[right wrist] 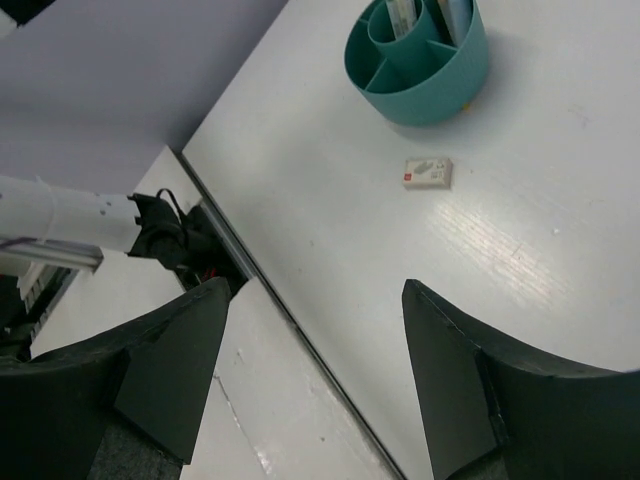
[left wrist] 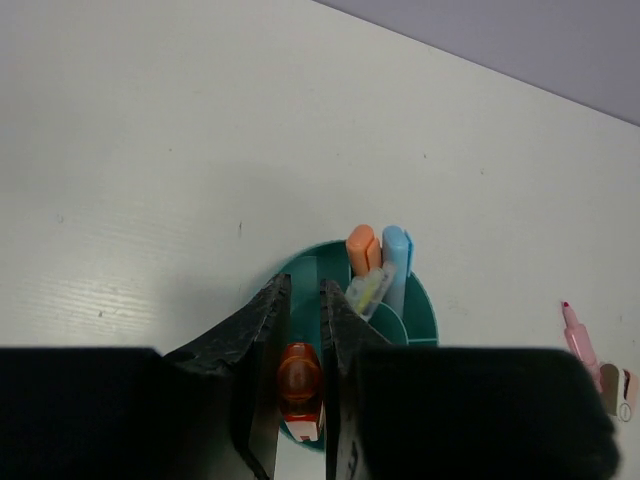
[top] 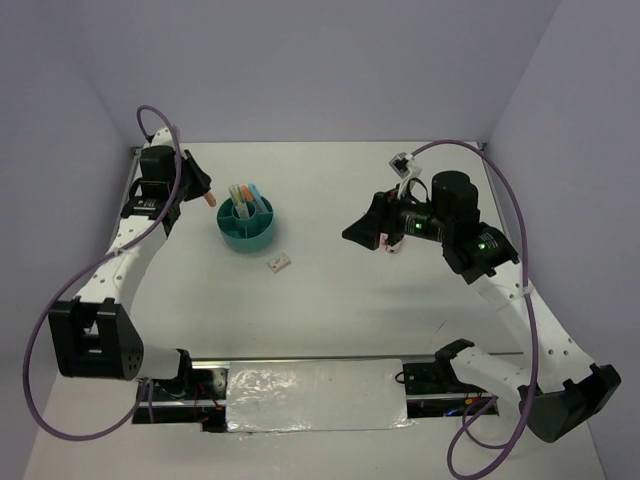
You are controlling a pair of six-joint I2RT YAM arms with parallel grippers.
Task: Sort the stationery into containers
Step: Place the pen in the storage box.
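Between the left gripper's (left wrist: 302, 298) fingers, clamped together, sits an orange item (left wrist: 300, 375), near the 10 o'clock rim of the teal organizer (left wrist: 418, 310). The step looks like delivery: next, centre over a free compartment and release. The right gripper (right wrist: 315, 300) hangs at 3 o'clock, fingers wide apart and empty. A whitish eraser (right wrist: 428, 173) lies at 5 o'clock. The table's (top: 330, 320) far edge is close at 12 o'clock, with more room toward 6.

Organizer (right wrist: 430, 95) — cropped (top edge).
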